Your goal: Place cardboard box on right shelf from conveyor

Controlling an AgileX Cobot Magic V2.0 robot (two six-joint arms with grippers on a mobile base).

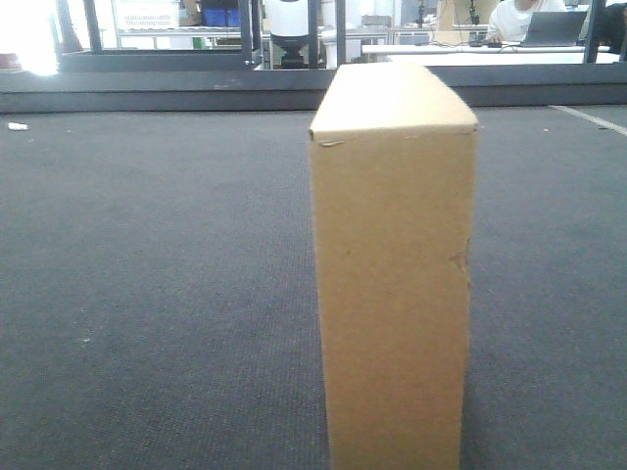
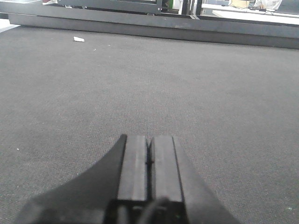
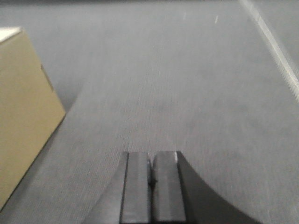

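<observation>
The box (image 1: 394, 264) runs off the bottom edge of the front view, so its base is unseen. The right wrist view is blurred and crops the box at left and bottom. A white scrap (image 1: 18, 125) on the conveyor (image 1: 157, 274) is too small to identify. The person (image 1: 514, 20) behind is cut off at the top. The left fingers (image 2: 134, 168) and right fingers (image 3: 137, 186) are cropped below.

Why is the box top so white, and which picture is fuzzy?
Front view: glare bleaches the cardboard box top. Right wrist view: hazy, washed out, the box edge soft. Left wrist view: sharpest, the conveyor weave shows clearly.
</observation>
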